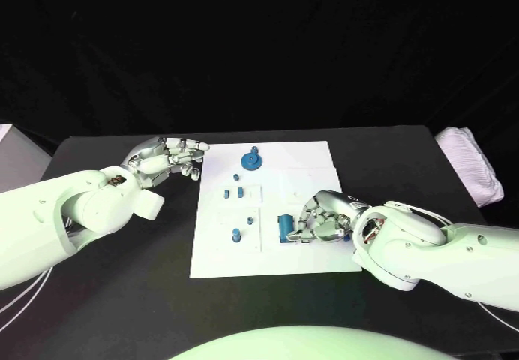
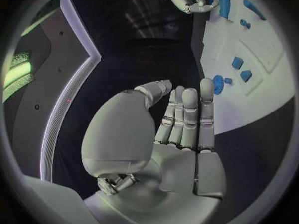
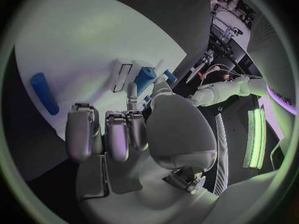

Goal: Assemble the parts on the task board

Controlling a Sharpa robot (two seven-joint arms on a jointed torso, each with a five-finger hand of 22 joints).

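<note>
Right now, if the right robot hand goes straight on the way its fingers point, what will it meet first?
Probably the blue cylinder on the task board, just ahead of the right robot hand; contact is unclear.

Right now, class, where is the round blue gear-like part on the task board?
In the head view, the round blue part lies at the far end of the task board, near the left hand, untouched.
</note>
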